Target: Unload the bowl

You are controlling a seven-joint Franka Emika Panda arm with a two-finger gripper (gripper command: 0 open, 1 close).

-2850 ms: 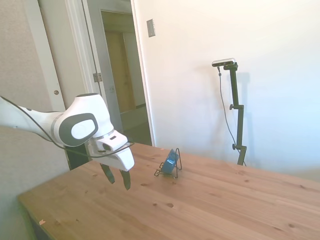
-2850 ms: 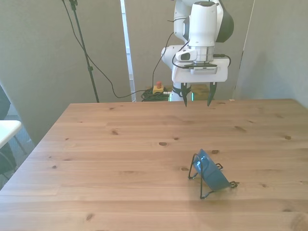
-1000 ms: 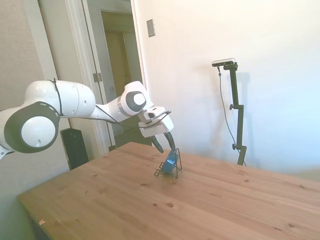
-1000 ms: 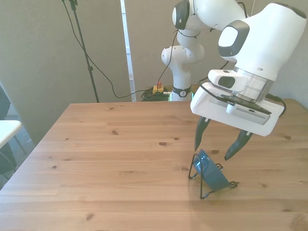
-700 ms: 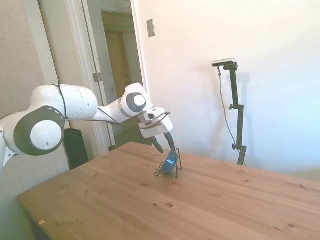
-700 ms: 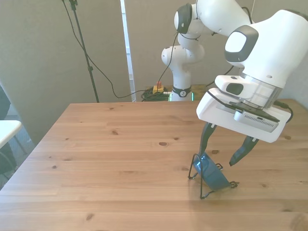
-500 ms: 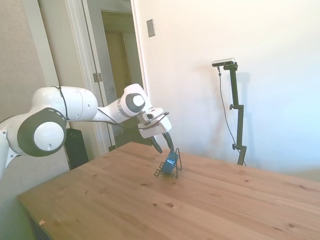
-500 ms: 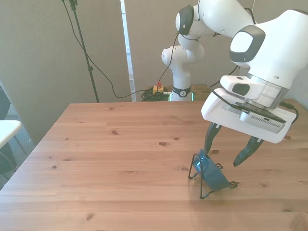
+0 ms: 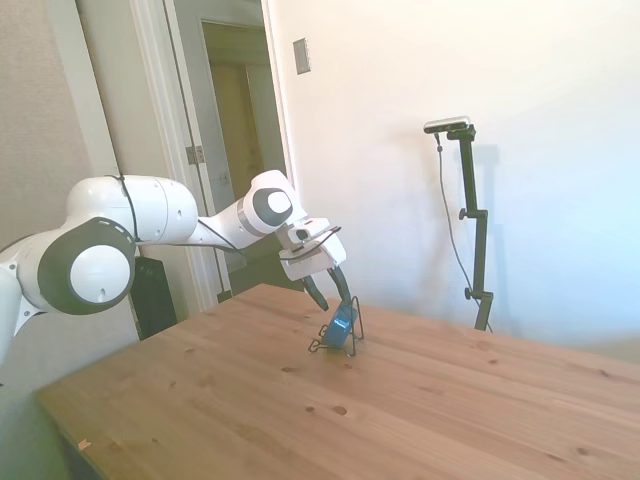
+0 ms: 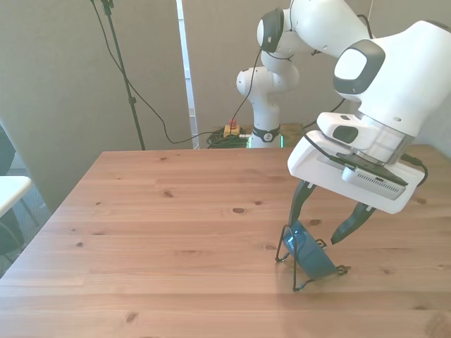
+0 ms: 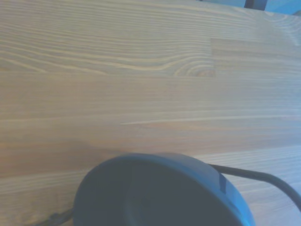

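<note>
1. Side view: the gripper (image 9: 332, 290) hangs just above the blue bowl (image 9: 343, 322), its dark curved fingers (image 9: 343, 285) spread apart and angled down toward the bowl's upper rim. Whether a fingertip touches the rim cannot be told here. The bowl stands on edge, leaning in a thin black wire rack (image 9: 338, 338) on the pale wooden worktop (image 9: 420, 410).

2. Front view: the fingers (image 10: 299, 203) are spread wide. The bowl (image 10: 310, 255) sits below and between them, tilted in the rack (image 10: 290, 248), its top edge just under the finger on the front view's left; the other finger hovers clear above its far side. The bowl is smooth, shallow and round; the rack is bent wire with small looped feet. The worktop (image 10: 169, 232) shows knots and plank seams.

3. Wrist view: the bowl's (image 11: 160, 193) rounded underside fills the near part, blurred, matte blue-grey, with a raised foot ring. A dark rack wire (image 11: 263, 179) curves beside it over grained wood (image 11: 117, 84).
</note>
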